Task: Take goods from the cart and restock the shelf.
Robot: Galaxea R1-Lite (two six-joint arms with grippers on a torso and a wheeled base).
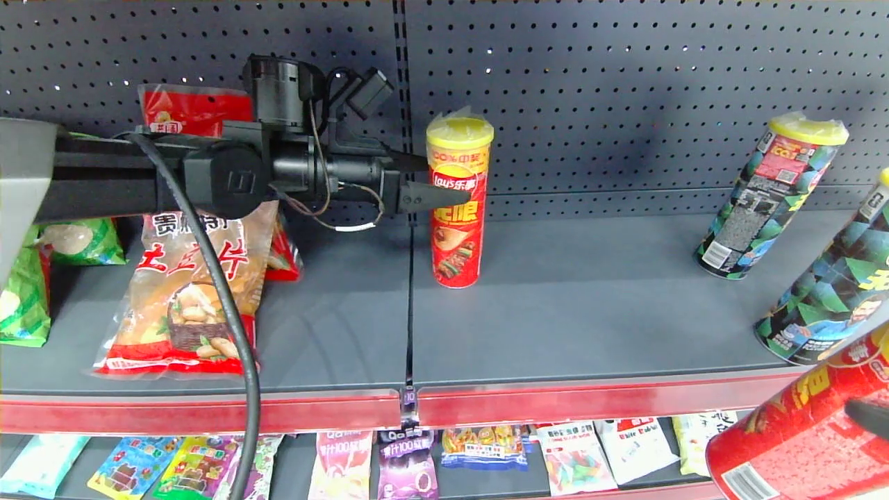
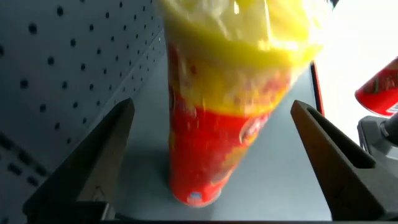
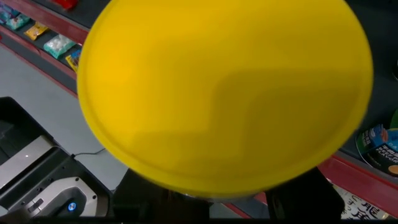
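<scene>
The red crisp can [image 1: 458, 201] stands upright on the grey shelf [image 1: 590, 312], about mid-span and close to the pegboard back [image 1: 625, 90]. The left claw [image 1: 434, 182] sits level with its upper half, fingers apart on either side with gaps showing. Low at the right, in front of the shelf edge, the right claw [image 1: 868, 417] is clamped on a second red can [image 1: 799, 430]. Two dark patterned cans [image 1: 767, 191] lean at the shelf's right end, and a potato crisp bag [image 1: 187, 292] lies at the left.
</scene>
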